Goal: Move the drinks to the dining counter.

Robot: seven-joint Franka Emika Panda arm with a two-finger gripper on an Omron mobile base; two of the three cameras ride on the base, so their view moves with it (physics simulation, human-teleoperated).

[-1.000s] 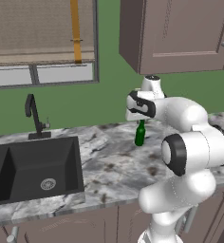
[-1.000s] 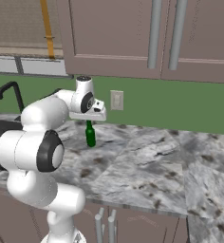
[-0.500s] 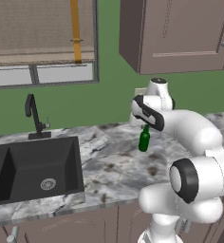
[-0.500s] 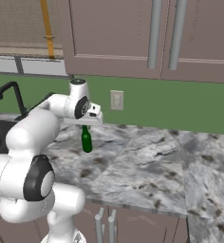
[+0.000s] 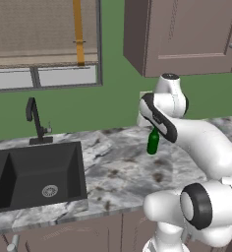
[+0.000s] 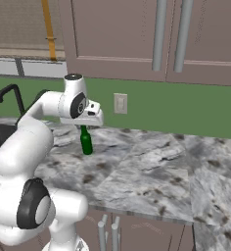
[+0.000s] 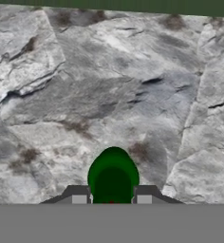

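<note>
No readable text, labels, brands, numbers or signs anywhere (all surfaces are plain rendered textures).

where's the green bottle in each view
Left base view: green bottle right of centre, hanging from the gripper over the marble counter.
Right base view: left of centre, under the hand.
Hand view: bottom centre, between the fingertips.
Shared landmark: the marble counter.
</note>
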